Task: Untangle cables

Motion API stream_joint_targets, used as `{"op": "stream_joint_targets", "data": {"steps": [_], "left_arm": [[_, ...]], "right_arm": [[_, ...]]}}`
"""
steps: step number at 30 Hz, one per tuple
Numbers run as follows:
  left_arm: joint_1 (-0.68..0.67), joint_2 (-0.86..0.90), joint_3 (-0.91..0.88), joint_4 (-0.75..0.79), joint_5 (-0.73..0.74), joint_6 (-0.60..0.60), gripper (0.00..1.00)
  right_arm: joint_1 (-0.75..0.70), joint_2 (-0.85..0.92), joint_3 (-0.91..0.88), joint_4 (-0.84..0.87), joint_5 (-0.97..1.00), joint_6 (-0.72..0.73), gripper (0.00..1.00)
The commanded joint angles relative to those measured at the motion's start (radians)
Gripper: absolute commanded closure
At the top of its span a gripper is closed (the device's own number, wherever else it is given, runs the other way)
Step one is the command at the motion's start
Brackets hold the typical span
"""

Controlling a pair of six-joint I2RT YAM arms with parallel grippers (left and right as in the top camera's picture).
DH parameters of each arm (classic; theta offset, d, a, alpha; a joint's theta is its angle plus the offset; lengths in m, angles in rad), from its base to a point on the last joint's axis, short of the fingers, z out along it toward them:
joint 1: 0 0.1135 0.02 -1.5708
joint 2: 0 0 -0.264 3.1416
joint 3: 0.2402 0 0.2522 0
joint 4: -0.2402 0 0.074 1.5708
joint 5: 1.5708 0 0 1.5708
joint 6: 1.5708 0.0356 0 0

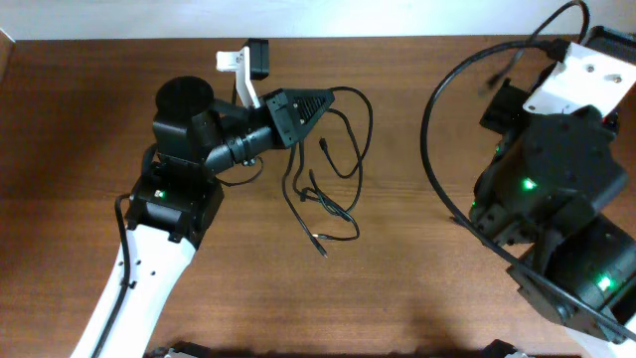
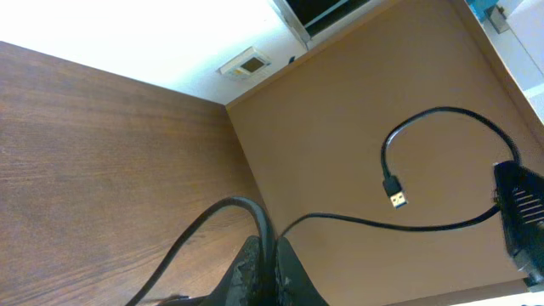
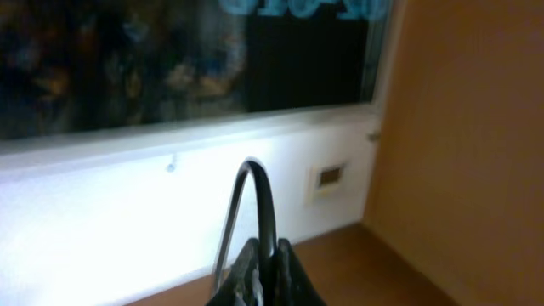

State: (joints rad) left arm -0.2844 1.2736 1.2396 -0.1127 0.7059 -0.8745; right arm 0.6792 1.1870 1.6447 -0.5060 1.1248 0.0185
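**Cable untangling, mid-task.** Left end effector point(image 1: 296, 111), jaws closed on a cable point(image 2: 246, 204), sits over the upper edge of the tangled cables point(image 1: 323, 194), which lie mid-counter point(image 1: 397, 288). A USB plug point(image 2: 393, 197) on a curled cable end shows beyond its fingers. Right end effector point(image 3: 274, 255), at the counter's right side, pinches an arching loop point(image 3: 267, 204) between closed fingers.

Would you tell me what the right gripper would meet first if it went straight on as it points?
Beyond the cable held in the right gripper, the way looks free until the white wall, though depth is unclear.
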Motion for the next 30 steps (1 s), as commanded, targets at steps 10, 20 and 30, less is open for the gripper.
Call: {"op": "stream_joint_targets", "data": {"steps": [10,20,30], "left_arm": [[0.006,-0.011,0.007,0.0,0.008,0.017,0.95],[0.006,-0.011,0.007,-0.024,-0.015,0.055,0.94],[0.006,-0.011,0.007,-0.153,-0.014,0.113,0.92]], "right_arm": [[-0.504,0.01,0.001,-0.291,-1.128,-0.148,0.96],[-0.914,0.065,0.001,-0.22,-1.2,-0.054,0.96],[-1.474,0.184,0.001,0.049,-1.192,0.211,0.96]]}}
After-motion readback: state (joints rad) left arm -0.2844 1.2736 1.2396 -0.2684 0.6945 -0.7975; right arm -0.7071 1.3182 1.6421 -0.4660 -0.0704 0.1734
